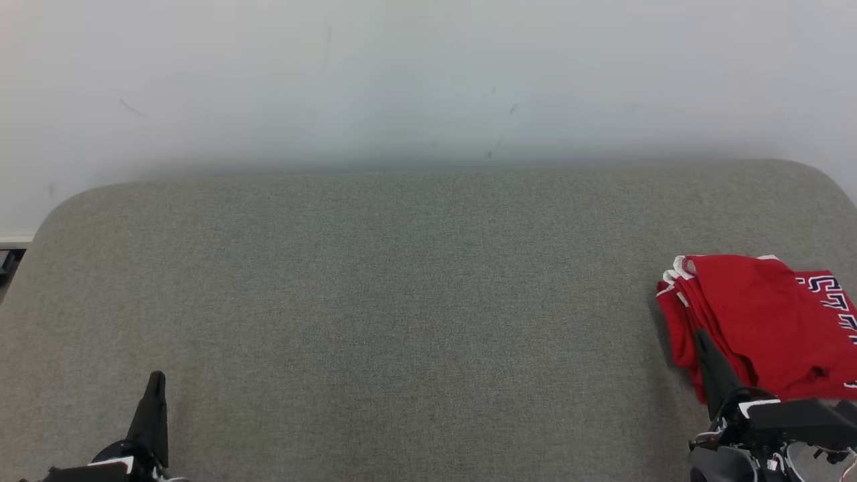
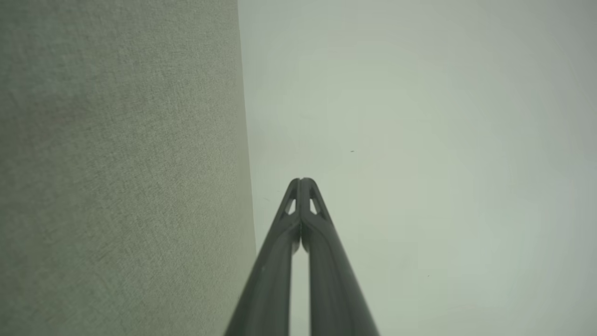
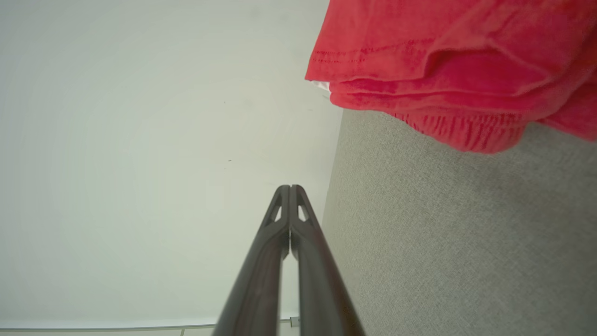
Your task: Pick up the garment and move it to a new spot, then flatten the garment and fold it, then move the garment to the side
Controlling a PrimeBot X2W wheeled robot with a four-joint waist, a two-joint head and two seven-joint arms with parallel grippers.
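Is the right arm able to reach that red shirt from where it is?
Probably yes: the shut right gripper sits close beside the red shirt, with nothing between them.

- Tabletop (image 1: 402,301): grey woven cloth, matt, coarse weave.
- Garment (image 1: 756,314): soft red knit cloth, matt, ribbed at one edge.
- Left gripper (image 2: 301,181) and right gripper (image 3: 289,187): dark smooth plastic, faint sheen.
- Wall (image 1: 402,80): pale, smooth, matt.
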